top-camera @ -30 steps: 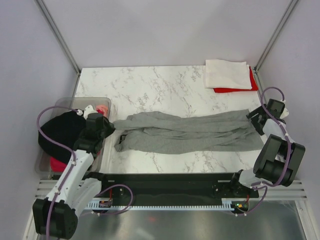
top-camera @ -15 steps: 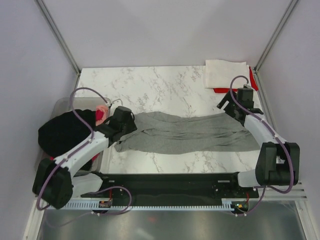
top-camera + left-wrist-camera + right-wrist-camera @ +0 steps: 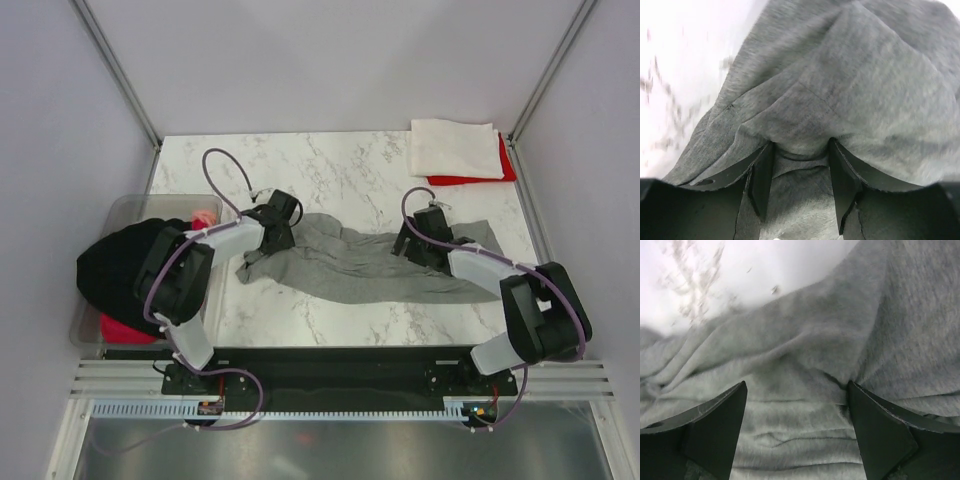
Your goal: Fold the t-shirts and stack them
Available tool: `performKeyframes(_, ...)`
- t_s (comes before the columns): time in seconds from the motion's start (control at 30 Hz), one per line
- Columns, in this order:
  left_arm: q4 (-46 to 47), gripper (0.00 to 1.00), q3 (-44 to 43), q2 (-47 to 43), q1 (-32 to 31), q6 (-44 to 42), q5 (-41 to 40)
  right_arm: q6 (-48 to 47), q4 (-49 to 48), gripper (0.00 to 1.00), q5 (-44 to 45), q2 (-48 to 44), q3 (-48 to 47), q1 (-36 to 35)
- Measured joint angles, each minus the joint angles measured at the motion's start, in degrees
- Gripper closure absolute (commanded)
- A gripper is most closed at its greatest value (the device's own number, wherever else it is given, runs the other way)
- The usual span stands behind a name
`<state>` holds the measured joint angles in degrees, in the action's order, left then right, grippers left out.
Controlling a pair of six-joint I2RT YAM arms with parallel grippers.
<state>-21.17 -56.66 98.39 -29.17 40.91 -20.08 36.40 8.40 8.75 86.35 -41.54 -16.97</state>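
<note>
At your far left, the clear tub (image 3: 128,206) holds a black t-shirt (image 3: 118,266) heaped over its edge, with pink cloth (image 3: 205,217) showing behind it. Your left gripper (image 3: 282,214) sits low on the left end of the grey t-shirt (image 3: 350,268), jaws partly apart, with cloth bunched between them but not pinched. That shirt lies rumpled in a long band across the middle of the marble table (image 3: 330,170). Your right gripper (image 3: 412,241) is down on the shirt's right part, jaws spread wide, gripping nothing. In the far right corner, a folded white t-shirt (image 3: 452,148) lies on a red t-shirt (image 3: 468,181).
</note>
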Motion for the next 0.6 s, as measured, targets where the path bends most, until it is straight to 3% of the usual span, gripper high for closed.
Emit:
performKeyframes(0.1, -1.73, 0.45, -8.61, 6.78, 1.90, -0.74, -0.42, 4.48, -2.69, 0.11, 0.24, -2.23, 2.99, -4.81)
performKeyframes(0.23, -6.40, 0.44, -25.38, 18.34, 5.01, -3.10, -0.81, 16.24, -7.17, 0.10, -2.45, -6.01, 7.48, -16.96)
performKeyframes(0.33, -11.39, 0.44, -45.09, 30.80, 7.06, -5.79, -0.50, 23.45, -6.19, 0.09, -6.34, -5.09, 5.92, -29.09)
performKeyframes(0.47, -18.18, 0.44, -77.72, 49.00, 8.46, -10.51, 3.21, 26.43, 1.95, 0.06, -8.83, -1.97, -6.40, -40.19)
performKeyframes(0.5, -18.88, 0.40, -83.45, 51.65, 8.68, -11.76, 4.70, 26.69, 3.98, 0.05, -8.90, -2.25, -10.19, -41.64)
performKeyframes(0.57, -19.67, 0.30, -86.44, 51.93, 8.87, -14.05, 7.10, 26.36, 6.51, 0.04, -8.31, -3.15, -15.10, -42.07)
performKeyframes(0.6, -18.82, 0.19, -86.27, 50.36, 8.85, -15.23, 8.20, 25.88, 7.80, 0.04, -7.41, -3.82, -17.38, -41.86)
